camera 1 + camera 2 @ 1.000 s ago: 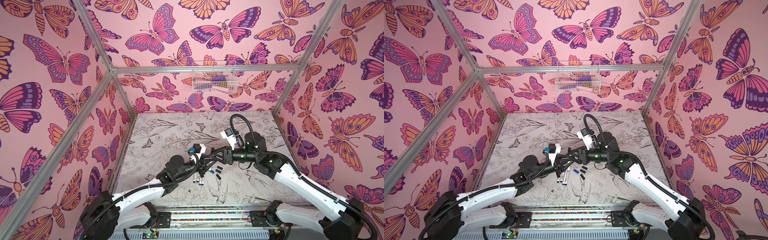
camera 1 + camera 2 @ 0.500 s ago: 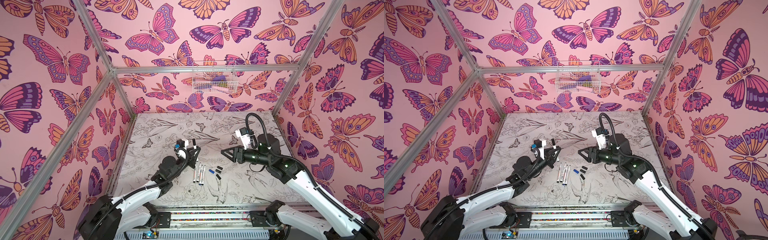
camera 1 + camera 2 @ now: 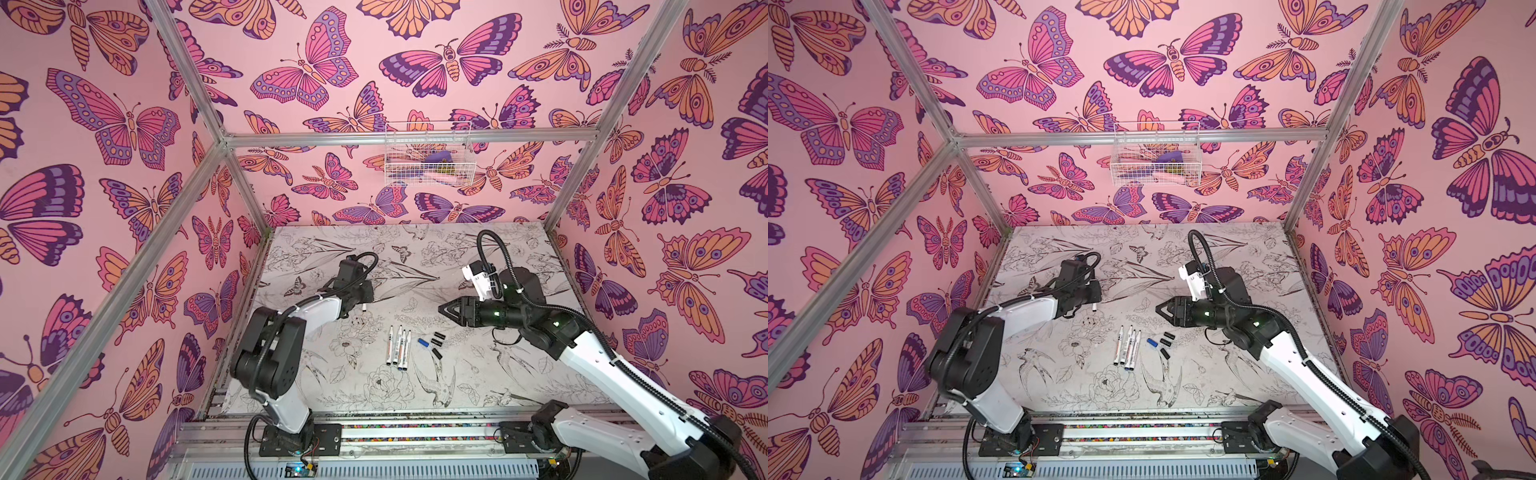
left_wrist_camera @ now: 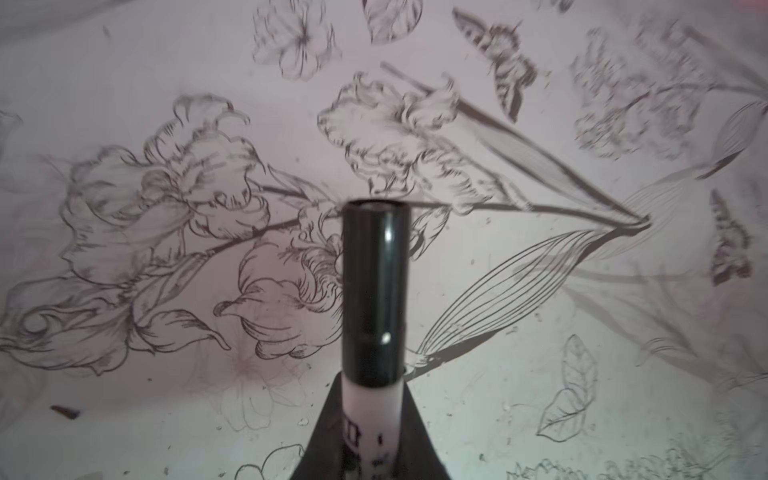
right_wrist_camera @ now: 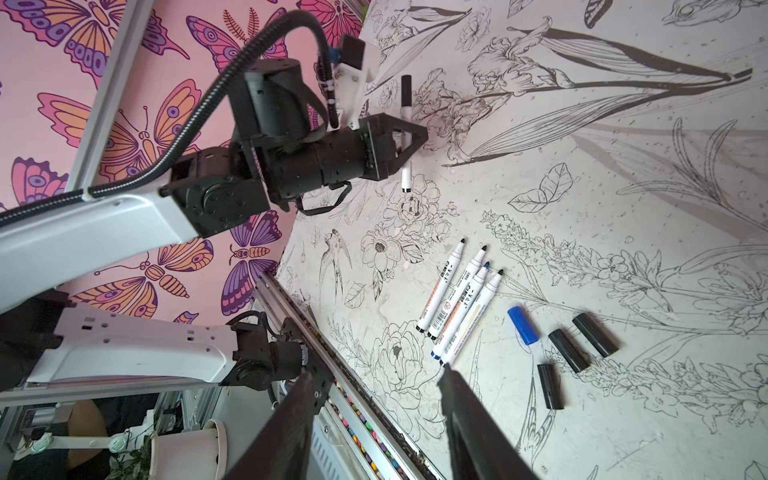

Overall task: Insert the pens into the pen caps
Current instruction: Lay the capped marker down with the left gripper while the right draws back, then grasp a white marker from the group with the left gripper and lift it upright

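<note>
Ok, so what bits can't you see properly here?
In the left wrist view, the bottom edge and the left claw cut off the held pen and its label.
In both top views, the left claw's own wrist hides its grip.
In both top views, the wire basket has contents too small and blurred to name.
In both top views, the pens on the table have print too small to read.

A robotics lab test cell, by the look of it: bare aluminium framing [image 3: 407, 135] boxes in butterfly-print backdrop panels [image 3: 124, 124], and two white robot arms [image 3: 602, 365] are mounted on a rail [image 3: 415, 432] along the table [image 3: 457, 374] front edge (loose wires [image 3: 249, 440] and a circuit board [image 3: 297, 470] below).
</note>
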Motion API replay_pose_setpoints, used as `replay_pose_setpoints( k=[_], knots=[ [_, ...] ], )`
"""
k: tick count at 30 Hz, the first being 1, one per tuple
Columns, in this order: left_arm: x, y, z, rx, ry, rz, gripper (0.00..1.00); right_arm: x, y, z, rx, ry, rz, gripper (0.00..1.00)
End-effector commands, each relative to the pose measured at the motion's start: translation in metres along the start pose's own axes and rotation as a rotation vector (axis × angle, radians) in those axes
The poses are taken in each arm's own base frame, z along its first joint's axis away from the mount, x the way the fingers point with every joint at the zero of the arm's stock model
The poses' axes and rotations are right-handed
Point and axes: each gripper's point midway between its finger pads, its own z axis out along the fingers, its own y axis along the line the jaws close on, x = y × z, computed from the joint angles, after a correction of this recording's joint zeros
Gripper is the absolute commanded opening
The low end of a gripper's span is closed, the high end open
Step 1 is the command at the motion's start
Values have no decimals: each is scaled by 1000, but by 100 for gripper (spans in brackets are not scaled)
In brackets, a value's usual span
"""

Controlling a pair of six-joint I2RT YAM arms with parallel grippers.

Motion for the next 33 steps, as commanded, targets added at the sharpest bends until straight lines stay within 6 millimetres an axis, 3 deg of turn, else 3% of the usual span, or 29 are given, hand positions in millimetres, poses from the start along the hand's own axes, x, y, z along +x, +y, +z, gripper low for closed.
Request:
replay_pose_setpoints(
  k=[1,4,7,9,12,16,21,27,33],
  knots=[
    [21,11,13,-57,107,7,0,2,-3,-6,15,-11,-3,51],
    [28,14,19,-76,153,-10,2,7,-6,-10,34,-11,-11,50],
    [35,18,21,-96,181,-30,18,9,-8,-13,42,-20,-13,50],
    [39,20,23,-107,195,-41,41,9,-9,-15,48,-24,-14,49],
    [42,23,22,-123,203,-52,52,9,-10,-17,56,-30,-20,48],
    [33,20,7,-109,166,-68,57,9,-11,-19,66,-32,-25,48],
    [30,11,-37,-82,83,-86,59,10,-12,-17,68,-29,-26,48],
    [70,-10,-83,-54,81,8,59,12,-17,-16,81,-27,-22,47],
    [110,-35,-92,2,170,49,56,13,-17,-12,70,-14,-12,46]
  ],
)
